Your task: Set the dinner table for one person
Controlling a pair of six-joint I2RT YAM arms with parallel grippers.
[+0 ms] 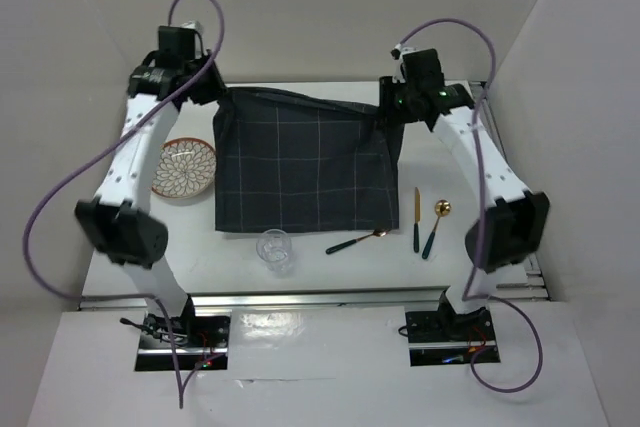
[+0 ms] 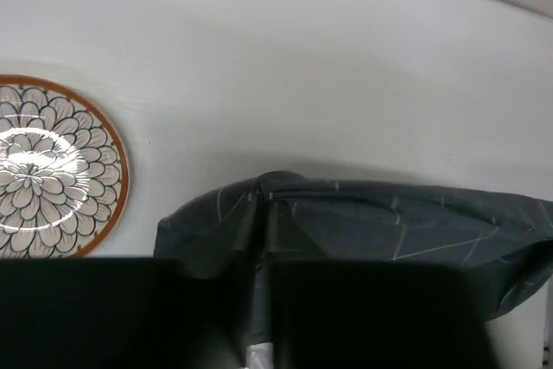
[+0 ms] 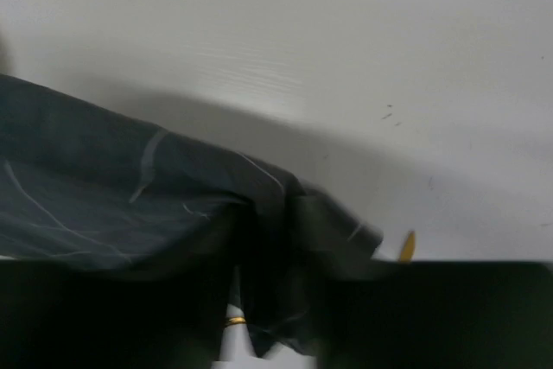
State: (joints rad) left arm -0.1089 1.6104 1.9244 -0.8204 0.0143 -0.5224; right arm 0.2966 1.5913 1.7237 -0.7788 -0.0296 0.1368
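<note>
Looking down from overhead, I see the dinner table (image 1: pixel 200 252) as a plain white top filling the floor of a pale, walled booth, with a back wall (image 1: pixel 330 17) and side panels close around it. A silver rail (image 1: pixel 320 299) runs along the near edge, just ahead of the arm bases.

A dark checked placemat (image 1: pixel 300 162) takes up the middle. Its two far corners are raised, and its near edge seems to lie on the top. My left gripper (image 1: pixel 218 95) is clamped tight on the far left corner. My right gripper (image 1: pixel 386 112) is partly open around the far right corner; both wrist views show cloth bunched between the fingers.

Left of the cloth sits a patterned plate (image 1: pixel 184 167), just beside its edge. A clear glass (image 1: pixel 275 249) stands near the front edge. To the right lie a spoon (image 1: pixel 357 240), a knife (image 1: pixel 417 219) and a second spoon (image 1: pixel 436 227). Bare white strips run behind the cloth and at the front left.
</note>
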